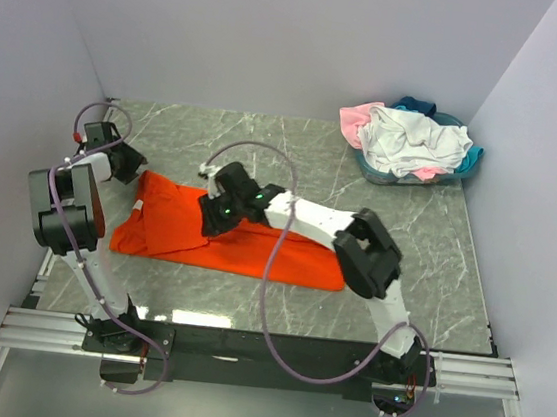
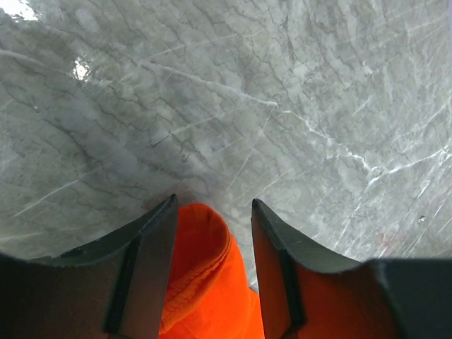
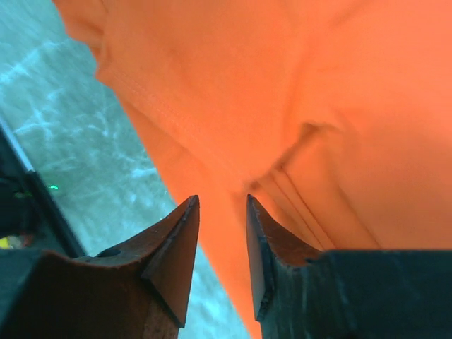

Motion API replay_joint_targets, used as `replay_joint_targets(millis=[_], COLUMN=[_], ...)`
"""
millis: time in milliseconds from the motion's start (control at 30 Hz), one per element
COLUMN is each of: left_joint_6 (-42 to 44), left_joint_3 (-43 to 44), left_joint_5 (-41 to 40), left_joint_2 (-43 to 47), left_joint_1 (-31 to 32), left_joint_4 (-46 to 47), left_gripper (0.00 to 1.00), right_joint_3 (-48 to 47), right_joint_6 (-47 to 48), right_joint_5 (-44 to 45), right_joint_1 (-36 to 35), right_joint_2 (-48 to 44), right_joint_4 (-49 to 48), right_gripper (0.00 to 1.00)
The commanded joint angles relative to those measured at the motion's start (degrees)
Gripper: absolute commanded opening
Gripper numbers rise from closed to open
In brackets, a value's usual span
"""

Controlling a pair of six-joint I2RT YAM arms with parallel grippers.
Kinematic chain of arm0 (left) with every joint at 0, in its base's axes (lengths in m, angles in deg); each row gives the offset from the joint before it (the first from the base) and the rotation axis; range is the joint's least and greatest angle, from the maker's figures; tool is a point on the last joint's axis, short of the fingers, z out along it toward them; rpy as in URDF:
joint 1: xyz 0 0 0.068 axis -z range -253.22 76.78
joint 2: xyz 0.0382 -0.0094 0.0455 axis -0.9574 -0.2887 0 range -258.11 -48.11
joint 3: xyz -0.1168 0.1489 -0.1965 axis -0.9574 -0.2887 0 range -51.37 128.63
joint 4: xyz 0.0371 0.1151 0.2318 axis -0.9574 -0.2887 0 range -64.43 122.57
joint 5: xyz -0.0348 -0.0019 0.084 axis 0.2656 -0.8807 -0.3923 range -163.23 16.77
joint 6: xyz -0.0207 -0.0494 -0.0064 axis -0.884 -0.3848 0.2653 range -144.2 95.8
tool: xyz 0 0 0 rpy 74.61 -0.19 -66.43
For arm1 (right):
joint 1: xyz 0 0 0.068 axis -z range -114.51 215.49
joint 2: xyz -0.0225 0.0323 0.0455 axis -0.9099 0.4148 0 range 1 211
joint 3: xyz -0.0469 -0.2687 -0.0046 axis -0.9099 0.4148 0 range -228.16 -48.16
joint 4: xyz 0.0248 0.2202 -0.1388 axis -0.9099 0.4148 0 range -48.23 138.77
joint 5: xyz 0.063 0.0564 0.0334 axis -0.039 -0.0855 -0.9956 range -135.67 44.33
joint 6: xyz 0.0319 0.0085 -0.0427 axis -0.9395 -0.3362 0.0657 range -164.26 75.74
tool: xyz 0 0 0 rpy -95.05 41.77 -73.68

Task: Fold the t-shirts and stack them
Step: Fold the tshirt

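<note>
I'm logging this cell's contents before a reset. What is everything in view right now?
orange t-shirt: one, bright orange, lying centre-left on the table.
other t-shirts: a heap, count unclear; white, pink and teal; far right corner.
table: one, grey-green marble pattern.
cables: purple, looping along both arms.
left arm: one, black and white, near left.
right arm: one, black and white, reaching over the orange shirt.
left tool: one, black, orange fabric between its fingers at the shirt's left end; grip unclear.
right tool: one, black, fingers slightly apart over the shirt.
</note>
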Motion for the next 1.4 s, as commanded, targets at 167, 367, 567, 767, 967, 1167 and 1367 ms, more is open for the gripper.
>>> replay_joint_targets(millis=[167,367,567,767,967,1167,1367], left_joint_6=[-0.2,-0.2,-0.3,-0.3,-0.1,-0.3,-1.1], left_joint_3=[3.2,4.4,4.8,5.5,6.0,5.5,4.6], left_joint_5=[1.3,1.7,2.0,2.3,2.5,2.7,4.0], left_joint_2=[-2.6,-4.2,-5.6,-6.6,-7.5,-7.6,-7.5], left_joint_1=[1.0,2.1,2.1,2.0,2.1,2.0,2.0], left_joint_4=[2.7,2.6,2.1,1.8,1.3,1.4,2.3], left_gripper=[0.49,0.48,0.43,0.39,0.37,0.33,0.3], right_joint_3=[17.5,29.4,35.4,38.2,41.4,42.9,42.9], right_joint_6=[-4.7,-1.3,-1.8,-1.4,-1.5,-1.5,-2.4], right_joint_5=[7.0,15.3,18.8,20.1,19.8,17.1,15.0], right_joint_1=[14.5,25.3,32.9,37.7,41.0,42.2,42.4], right_joint_2=[-18.1,-24.1,-26.6,-28.0,-30.2,-30.8,-30.2], right_joint_4=[-6.0,-4.3,-4.1,-3.5,-3.7,-4.6,-5.0], right_gripper=[0.42,0.42,0.42,0.43,0.44,0.44,0.44])
